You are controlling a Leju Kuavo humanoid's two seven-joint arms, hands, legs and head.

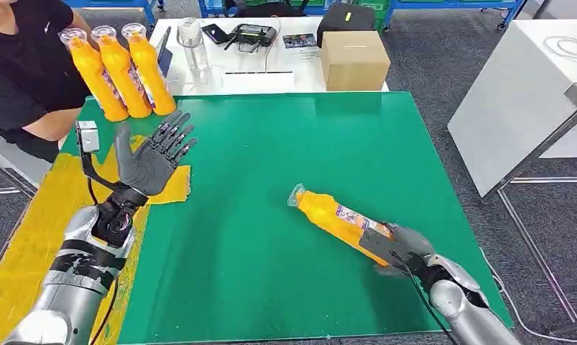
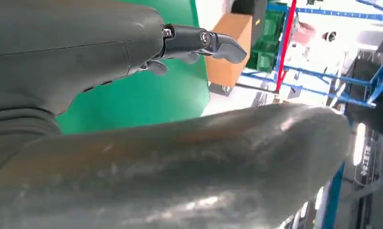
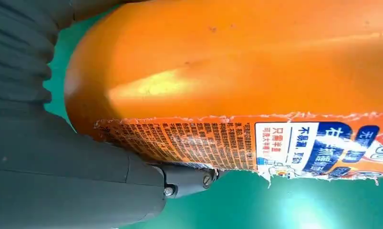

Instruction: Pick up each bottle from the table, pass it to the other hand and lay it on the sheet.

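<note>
**Right hand grips an orange bottle on the green mat; left hand raised with nothing in it**

At the far left a person in a black top sits by the table corner, with three upright orange plastic bottles with clear caps standing side by side at the far-left corner of the green mat, right in front of that person. Below them a yellow sheet runs along the left side of the table, its edge lapping over the mat.

The silver left arm rises over that yellow sheet, and the left hand is held up with its palm showing and its dark fingers spread apart, holding nothing. In the left wrist view the same hand is seen with a finger stretched out above the mat, nothing between thumb and fingers.

Behind the mat, a white table carries a clear plastic jar, a black controller and a brown cardboard box.

Right of centre, an orange plastic bottle with a printed label lies tilted over the mat, clear cap pointing toward the left and away from the robot. The right hand grasps its base end; the right wrist view shows the bottle pressed against the grey hand, green mat beneath. Whether it touches the mat cannot be told.
</note>
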